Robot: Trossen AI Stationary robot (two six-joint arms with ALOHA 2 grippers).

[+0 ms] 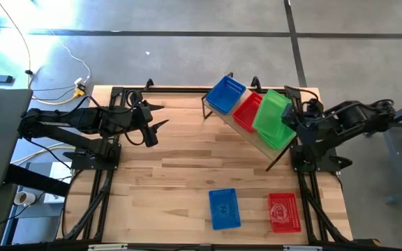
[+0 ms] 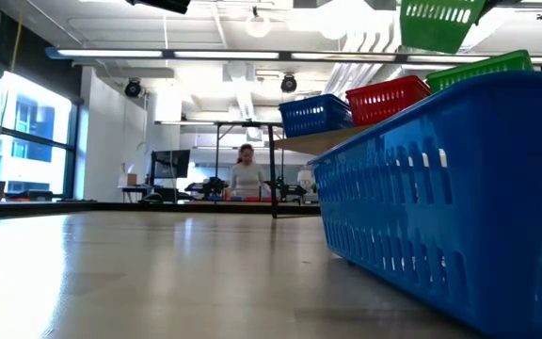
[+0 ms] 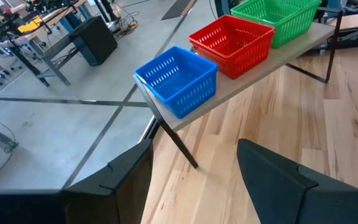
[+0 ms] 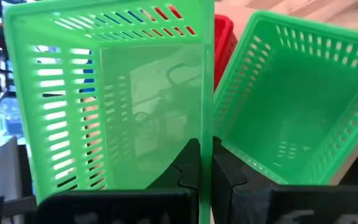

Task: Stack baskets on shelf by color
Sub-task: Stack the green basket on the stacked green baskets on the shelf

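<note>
1. Shelf [image 1: 223, 120]: light-wood plank on thin black frame, set at a slant across the far-right part of the table [image 1: 173, 181]. Carries three basket positions in a row: blue, red, green.
2. Blue basket on shelf [image 3: 178, 79]: sits at the shelf end nearest the L arm. Whether it is one basket or a nested stack, can't tell from where I stand.
3. Red basket on shelf [image 3: 232, 45]: middle position, just beside the blue one.
4. Green basket on shelf [image 4: 291, 124]: at the end by the R arm, upright, mouth up.
5. Held green basket [image 4: 104, 106]: pinched by one wall in the right gripper [image 4: 205, 171], fingers closed tight on the thin plastic. Hangs tilted in the air, above and just beside the shelved green one; not yet nested.
6. Loose blue basket [image 1: 224, 208]: on the table, near edge, well apart from shelf.
7. Loose red basket [image 1: 283, 211]: on the table, beside the loose blue one, towards the R side.
8. Left gripper [image 1: 152, 117]: jaws part open, nothing in them, waiting over the far-left part of the table, pointed towards the shelf.
9. Step in hand, as I judge it: the green basket is being carried to the green stack.
10. Next move calls for: level the held basket, line it up mouth-up over the shelved green one, lower till it seats, then release. The two loose baskets are left to go on their own colours.
</note>
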